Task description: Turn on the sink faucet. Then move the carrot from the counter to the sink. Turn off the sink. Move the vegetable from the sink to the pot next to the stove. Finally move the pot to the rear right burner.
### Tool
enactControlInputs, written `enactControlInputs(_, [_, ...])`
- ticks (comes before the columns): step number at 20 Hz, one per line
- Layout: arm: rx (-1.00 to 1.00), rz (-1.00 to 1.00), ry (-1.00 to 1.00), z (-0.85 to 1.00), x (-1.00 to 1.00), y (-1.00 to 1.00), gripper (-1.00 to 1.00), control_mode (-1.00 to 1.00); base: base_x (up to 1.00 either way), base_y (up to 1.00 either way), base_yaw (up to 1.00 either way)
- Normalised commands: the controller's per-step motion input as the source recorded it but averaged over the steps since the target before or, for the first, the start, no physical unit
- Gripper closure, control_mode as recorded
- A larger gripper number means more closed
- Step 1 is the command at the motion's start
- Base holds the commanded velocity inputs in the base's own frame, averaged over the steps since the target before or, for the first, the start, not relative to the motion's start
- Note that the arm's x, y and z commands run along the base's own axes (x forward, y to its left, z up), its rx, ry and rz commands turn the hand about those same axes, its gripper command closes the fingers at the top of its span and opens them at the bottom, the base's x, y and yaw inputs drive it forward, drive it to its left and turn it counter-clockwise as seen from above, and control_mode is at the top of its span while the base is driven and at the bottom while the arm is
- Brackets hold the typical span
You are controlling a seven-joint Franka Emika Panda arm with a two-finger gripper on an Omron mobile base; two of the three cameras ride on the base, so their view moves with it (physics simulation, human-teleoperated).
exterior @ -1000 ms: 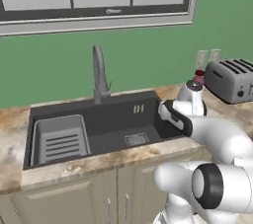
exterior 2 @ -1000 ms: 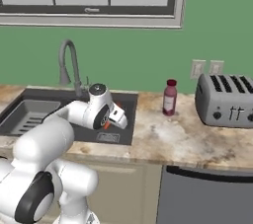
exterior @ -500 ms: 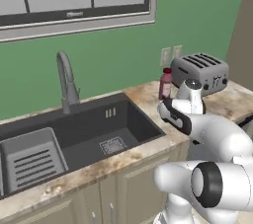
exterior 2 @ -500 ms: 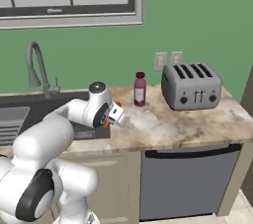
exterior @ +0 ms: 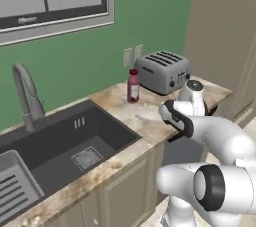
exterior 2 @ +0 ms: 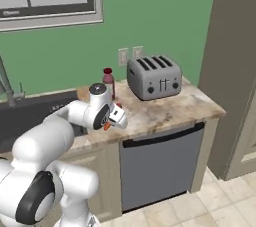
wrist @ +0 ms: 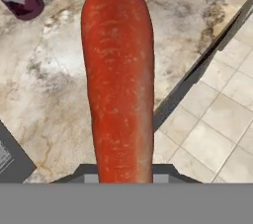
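My gripper (wrist: 123,173) is shut on the carrot (wrist: 118,80), a slim orange-red root that points away from the hand above the marbled counter (wrist: 49,70). From the right base camera the gripper (exterior 2: 117,118) hovers over the counter's (exterior 2: 170,108) front edge, with the carrot's tip (exterior 2: 106,126) poking out under it. In the left base view the hand (exterior: 176,118) hangs right of the sink (exterior: 65,146). The sink faucet (exterior: 25,96) stands at the far left. The pot and the stove are out of view.
A pink-red bottle (exterior: 133,85) and a grey toaster (exterior: 162,71) stand at the back of the counter. A dishwasher front (exterior 2: 160,163) sits under the counter's right end. A tall brown cabinet side (exterior 2: 235,71) closes off the right. Tiled floor (wrist: 217,114) lies below.
The base has driven to the right, so the sink, faucet and toaster slid left in both base views while the tall cabinet came in. The gripper stays shut on the carrot.
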Motion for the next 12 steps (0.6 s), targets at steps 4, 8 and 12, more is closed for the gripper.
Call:
enactControlInputs(4, [0.0, 0.0, 0.0, 0.0, 0.0, 0.0, 1.0, 1.0, -0.26, -0.21, -0.45])
enactControlInputs(8, [0.0, 0.0, 0.0, 0.0, 0.0, 0.0, 1.0, 1.0, -0.22, -0.24, -0.46])
enactControlInputs(12, [0.0, 0.0, 0.0, 0.0, 0.0, 0.0, 1.0, 1.0, -0.15, -0.27, -0.46])
